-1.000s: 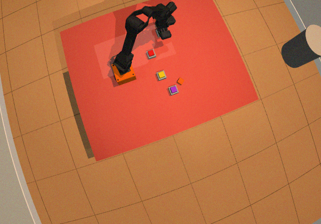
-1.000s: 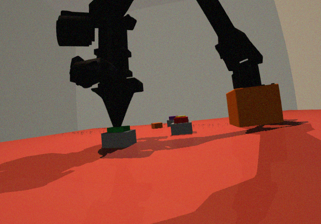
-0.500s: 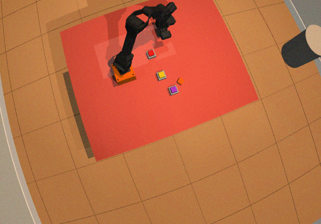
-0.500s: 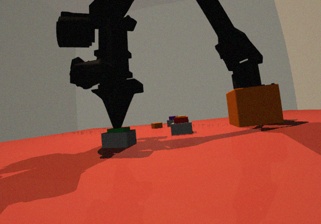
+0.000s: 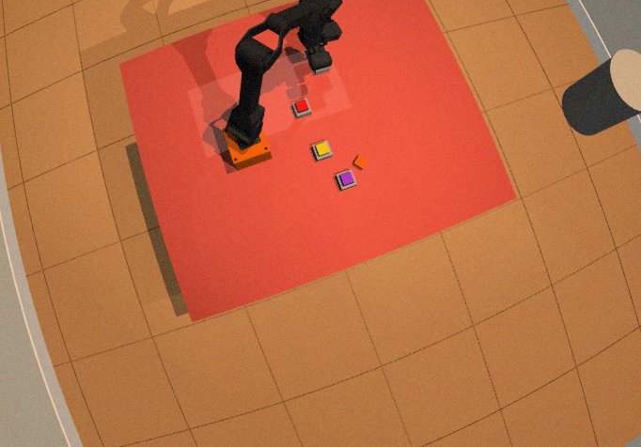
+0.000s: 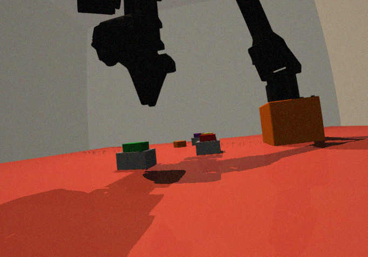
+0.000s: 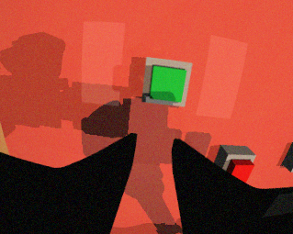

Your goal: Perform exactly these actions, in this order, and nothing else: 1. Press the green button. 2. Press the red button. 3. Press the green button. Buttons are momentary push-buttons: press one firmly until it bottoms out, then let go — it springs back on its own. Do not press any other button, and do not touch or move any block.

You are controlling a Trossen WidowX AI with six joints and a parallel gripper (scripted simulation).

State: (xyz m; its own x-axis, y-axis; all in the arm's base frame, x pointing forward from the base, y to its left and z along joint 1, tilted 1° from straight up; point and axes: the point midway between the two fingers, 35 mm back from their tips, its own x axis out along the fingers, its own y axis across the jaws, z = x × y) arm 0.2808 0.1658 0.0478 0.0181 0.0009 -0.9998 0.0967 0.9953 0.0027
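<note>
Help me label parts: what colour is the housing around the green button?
Grey housing, clearest in the wrist view.

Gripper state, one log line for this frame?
gripper: open, empty | position: raised above green button, no contact | red button: untouched

A red mat (image 5: 331, 233) is spread over a tan bench (image 5: 428, 362) ruled with thin dark grid lines. On the mat, a yellow button (image 5: 321, 149) and a purple button (image 5: 346, 179) are set in grey housings. A small orange block (image 5: 360, 161) is placed just beside both, touching neither. A dark cylinder (image 5: 601, 92) with a pale end is seen at the bench's edge.
</note>
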